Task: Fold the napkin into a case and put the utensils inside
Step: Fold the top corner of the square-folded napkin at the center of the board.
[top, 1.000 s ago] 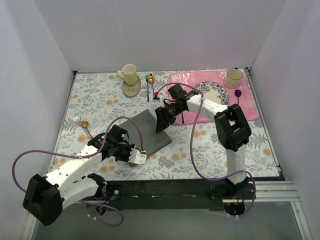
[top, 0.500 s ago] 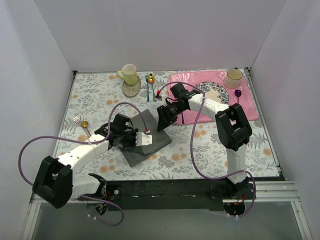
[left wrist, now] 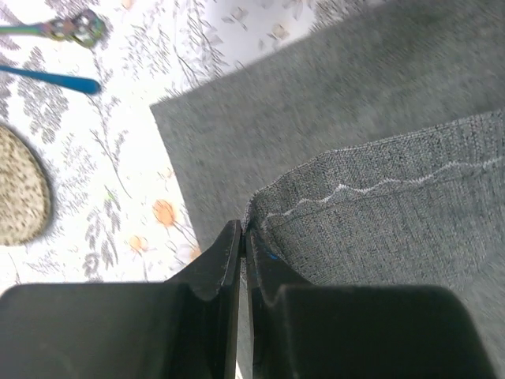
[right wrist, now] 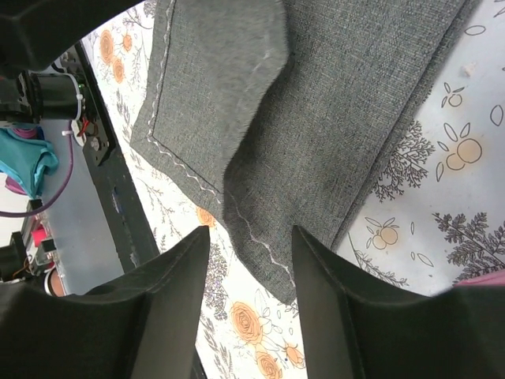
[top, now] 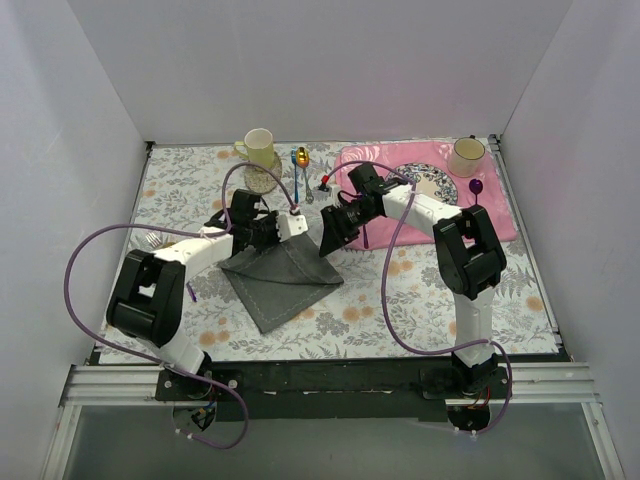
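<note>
Folding step: napkin lies just left of the pink placemat. The left gripper is clamped on a stitched corner, holding it lifted over the cloth. Right gripper hovers at the napkin edge nearest the placemat, fingers apart, gripping nothing. Next, I'd say: lay that corner down flat with edges aligned, right side pinning the crease.

You see bright, even light on the tabletop in the top view, with soft, short shadows. In your left wrist view the far napkin blurs; its near fold is sharp. The right wrist view is only partly crisp.
</note>
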`<control>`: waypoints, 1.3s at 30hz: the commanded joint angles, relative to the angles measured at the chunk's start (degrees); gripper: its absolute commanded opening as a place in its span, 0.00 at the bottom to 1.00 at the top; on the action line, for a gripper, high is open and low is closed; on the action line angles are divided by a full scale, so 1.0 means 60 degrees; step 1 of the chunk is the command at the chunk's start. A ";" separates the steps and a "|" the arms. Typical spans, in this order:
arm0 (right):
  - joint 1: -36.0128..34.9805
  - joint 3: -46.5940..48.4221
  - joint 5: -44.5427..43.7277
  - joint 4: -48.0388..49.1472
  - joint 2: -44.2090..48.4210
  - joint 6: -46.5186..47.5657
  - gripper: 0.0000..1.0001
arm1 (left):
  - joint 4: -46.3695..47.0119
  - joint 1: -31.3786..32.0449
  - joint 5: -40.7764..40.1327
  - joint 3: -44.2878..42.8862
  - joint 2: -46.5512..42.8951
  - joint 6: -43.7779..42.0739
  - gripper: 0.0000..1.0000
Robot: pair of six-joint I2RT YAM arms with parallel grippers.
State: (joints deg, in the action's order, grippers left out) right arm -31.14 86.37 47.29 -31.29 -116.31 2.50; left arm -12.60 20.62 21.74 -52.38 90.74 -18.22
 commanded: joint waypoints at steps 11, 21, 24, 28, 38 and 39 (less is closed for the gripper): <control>0.0062 -0.0200 0.0834 0.0615 0.0284 -0.0593 0.43 | 0.0782 -0.0009 0.0479 -0.1449 0.1194 0.0282 0.00; 0.0048 -0.0713 0.1025 0.1069 0.0284 -0.1017 0.38 | 0.1016 -0.0024 0.0318 -0.1714 0.1737 0.0458 0.00; 0.0033 -0.0786 0.1040 0.1142 0.0225 -0.1062 0.36 | 0.1103 -0.0024 0.0318 -0.1729 0.1796 0.0502 0.00; 0.0004 -0.0903 0.0981 0.1245 0.0123 -0.1120 0.34 | 0.1118 -0.0024 0.0377 -0.1860 0.1884 0.0546 0.00; -0.0055 -0.0801 0.1142 0.1260 0.0093 -0.1208 0.32 | 0.1119 -0.0009 0.0186 -0.1992 0.2162 0.0531 0.00; -0.0098 -0.0815 0.1171 0.1274 0.0137 -0.1223 0.31 | 0.1119 -0.0009 0.0171 -0.2007 0.2176 0.0560 0.00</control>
State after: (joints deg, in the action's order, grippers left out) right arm -31.16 80.95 51.81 -25.06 -116.33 -4.38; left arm -6.83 20.62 22.96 -62.35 103.33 -15.20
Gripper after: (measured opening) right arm 0.318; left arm 0.025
